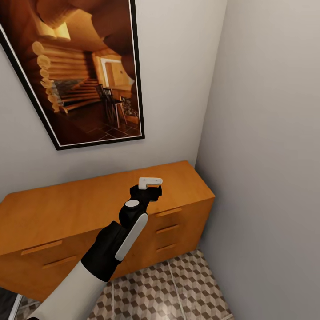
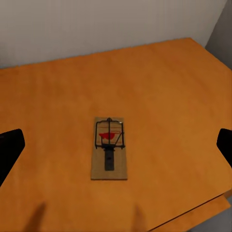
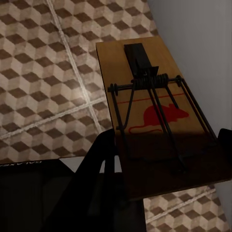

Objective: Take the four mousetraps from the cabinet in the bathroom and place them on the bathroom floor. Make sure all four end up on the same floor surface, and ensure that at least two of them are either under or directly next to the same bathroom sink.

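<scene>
The left gripper (image 2: 116, 145) has its jaws wide open, one dark fingertip at each side of its wrist view, and it hangs above the cabinet (image 1: 66, 209) top. The right gripper's jaws are shut on a mousetrap (image 3: 154, 116), holding it by one end above the bathroom floor (image 3: 43, 72), close to a grey wall.

The step now looks like picking up the trap that lies on the cabinet. To do it well, the left arm should come straight down with one finger on each long side of the board. It should pinch the wood, not the wire, because the wire might snap. The other arm should keep its trap level so it does not slip.

The cabinet is big, wide and orange-brown, with slim bar handles on the front. It stands in a corner under a large framed picture (image 1: 84, 71). The floor has brown and cream cube tiles with pale lines. The mousetrap on the cabinet (image 2: 109, 147) is a small flat wooden board, lying flat near the front edge, with dark wire and a red bit.
</scene>
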